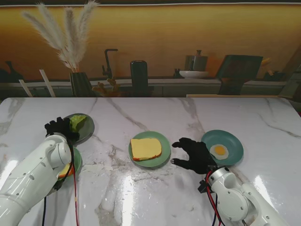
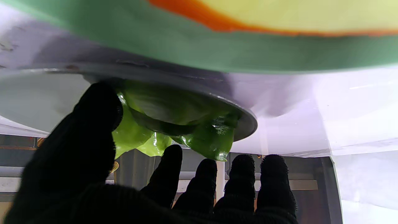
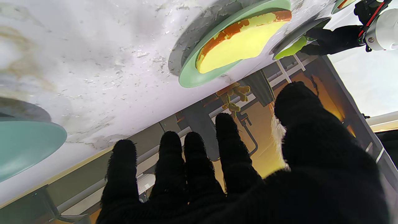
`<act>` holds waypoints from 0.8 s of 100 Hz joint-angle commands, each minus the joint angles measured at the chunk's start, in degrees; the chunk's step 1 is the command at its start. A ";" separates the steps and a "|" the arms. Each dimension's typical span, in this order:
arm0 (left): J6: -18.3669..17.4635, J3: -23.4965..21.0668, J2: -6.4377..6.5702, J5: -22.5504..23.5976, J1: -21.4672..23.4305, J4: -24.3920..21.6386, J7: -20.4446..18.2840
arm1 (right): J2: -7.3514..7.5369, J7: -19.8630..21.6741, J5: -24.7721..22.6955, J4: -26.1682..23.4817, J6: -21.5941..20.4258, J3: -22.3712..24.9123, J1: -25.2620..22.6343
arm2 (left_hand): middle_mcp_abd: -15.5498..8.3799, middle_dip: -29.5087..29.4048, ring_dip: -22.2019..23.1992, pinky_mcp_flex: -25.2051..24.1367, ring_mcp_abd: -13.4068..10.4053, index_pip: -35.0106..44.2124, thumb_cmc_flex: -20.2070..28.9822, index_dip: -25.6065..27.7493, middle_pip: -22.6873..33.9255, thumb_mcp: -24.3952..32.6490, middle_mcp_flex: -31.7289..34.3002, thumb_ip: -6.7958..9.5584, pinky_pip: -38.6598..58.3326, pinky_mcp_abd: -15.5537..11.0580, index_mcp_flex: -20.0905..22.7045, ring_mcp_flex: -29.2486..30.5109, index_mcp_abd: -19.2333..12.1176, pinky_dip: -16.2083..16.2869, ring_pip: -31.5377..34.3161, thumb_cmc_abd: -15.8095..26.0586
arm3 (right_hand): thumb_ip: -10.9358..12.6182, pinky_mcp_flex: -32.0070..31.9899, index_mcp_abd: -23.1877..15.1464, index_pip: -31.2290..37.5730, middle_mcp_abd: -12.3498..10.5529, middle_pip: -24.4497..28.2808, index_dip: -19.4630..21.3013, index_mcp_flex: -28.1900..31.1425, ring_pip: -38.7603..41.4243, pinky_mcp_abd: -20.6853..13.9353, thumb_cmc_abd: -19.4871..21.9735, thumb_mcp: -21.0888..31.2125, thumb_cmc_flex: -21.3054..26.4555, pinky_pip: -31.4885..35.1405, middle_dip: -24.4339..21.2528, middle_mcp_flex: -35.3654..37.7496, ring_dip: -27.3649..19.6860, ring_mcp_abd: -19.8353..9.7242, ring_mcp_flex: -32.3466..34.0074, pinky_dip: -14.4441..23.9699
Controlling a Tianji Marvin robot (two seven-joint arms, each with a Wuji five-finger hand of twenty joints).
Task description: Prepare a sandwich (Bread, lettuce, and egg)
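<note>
Hovering over marble surface (image 1: 155,193), right robot hand (image 1: 194,155) has fingers spread, holds nothing, sits between green plate (image 1: 162,160) with bread (image 1: 146,149) and teal plate (image 1: 233,141) with fried egg (image 1: 219,151). Left robot hand (image 1: 59,127) at grey dish (image 1: 89,129), thumb (image 2: 93,124) touching lettuce (image 2: 174,124), other fingers loosely apart just beside leaf, can't tell if actually gripping. Second bread slice (image 1: 66,170) on plate under left arm. No readable writing or brands anywhere.

Glossy marble table (image 1: 155,188), shiny lettuce (image 2: 205,140)
</note>
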 commanded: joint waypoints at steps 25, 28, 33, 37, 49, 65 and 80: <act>1.08 2.50 -1.11 -2.04 -1.33 4.34 0.89 | -0.93 0.19 0.08 -0.43 0.23 -0.01 -0.18 | -0.86 6.75 8.16 0.72 1.00 15.74 2.79 9.53 20.95 18.08 3.31 5.89 23.30 0.36 -1.10 9.34 3.04 9.67 14.00 -7.87 | 0.34 -1.13 -0.56 0.98 -0.72 0.47 0.87 1.26 -0.18 -0.46 1.36 -0.97 1.42 -0.99 -0.53 -0.15 -0.54 -1.48 -1.40 0.94; 1.22 2.71 -1.12 -2.12 -1.45 4.58 0.90 | -0.92 0.21 0.10 -0.42 0.25 -0.01 -0.18 | -0.83 6.94 8.95 0.94 1.22 16.80 3.09 10.14 22.46 19.50 3.77 6.61 24.28 0.57 -0.84 9.79 3.17 10.51 15.16 -8.19 | 0.34 -1.13 -0.66 1.01 -0.74 0.46 0.89 1.30 -0.19 -0.46 1.37 -0.97 1.43 -1.00 -0.53 -0.17 -0.54 -1.46 -1.45 0.95; 1.44 3.06 -1.12 -2.16 -1.68 5.00 0.86 | -0.92 0.26 0.14 -0.40 0.30 -0.01 -0.17 | -0.81 7.38 10.30 1.82 1.41 18.26 3.77 11.02 24.29 21.45 4.73 7.66 25.71 0.63 -0.44 10.94 3.29 11.87 17.16 -8.65 | 0.34 -1.12 -0.61 1.06 -0.68 0.48 0.92 1.38 -0.19 -0.46 1.35 -0.98 1.44 -1.00 -0.52 -0.13 -0.55 -1.46 -1.46 0.96; 1.66 3.24 -1.18 -2.38 -1.81 5.27 0.88 | -0.92 0.32 0.18 -0.42 0.35 0.00 -0.18 | -0.80 7.87 11.34 2.17 1.59 19.55 4.34 11.85 25.45 23.06 5.12 8.57 26.47 0.65 -0.40 11.26 3.34 12.89 18.58 -8.91 | 0.34 -1.15 -0.66 1.09 -0.72 0.47 0.94 1.41 -0.19 -0.45 1.37 -0.99 1.43 -1.04 -0.52 -0.17 -0.55 -1.49 -1.48 0.96; 2.16 3.92 -1.24 -2.38 -2.17 6.00 1.17 | -0.92 0.36 0.20 -0.40 0.44 0.01 -0.19 | -1.12 10.69 14.96 3.90 1.55 23.59 6.46 14.82 29.53 26.64 6.75 10.90 29.62 0.49 -0.21 12.82 3.71 16.75 23.40 -8.98 | 0.34 -1.13 -0.58 1.23 -0.74 0.47 1.03 1.60 -0.19 -0.52 1.34 -1.00 1.41 -1.03 -0.52 -0.15 -0.55 -1.46 -1.49 1.02; 2.46 4.73 -1.50 -2.41 -2.67 7.05 2.43 | -0.91 0.47 0.27 -0.42 0.62 -0.01 -0.20 | -2.02 15.48 20.12 9.73 0.95 31.17 10.02 20.12 35.65 29.89 11.06 12.87 35.00 0.38 1.02 17.82 2.44 21.83 31.24 -8.58 | 0.34 -1.13 -0.61 1.30 -0.74 0.48 1.12 1.68 -0.18 -0.47 1.29 -0.99 1.48 -1.01 -0.52 -0.14 -0.56 -1.44 -1.52 1.11; 2.42 5.34 -1.82 -2.60 -3.15 8.17 3.94 | -0.90 0.46 0.19 -0.41 0.64 0.04 -0.20 | -3.48 20.76 28.99 17.45 2.42 37.80 17.76 24.40 38.88 33.71 17.72 6.95 37.99 0.22 4.67 28.37 0.55 23.07 29.12 -15.47 | 0.34 -1.16 -0.73 1.37 -0.72 0.49 1.19 1.79 -0.17 -0.45 1.33 -1.00 1.49 -1.11 -0.52 -0.16 -0.56 -1.52 -1.51 1.11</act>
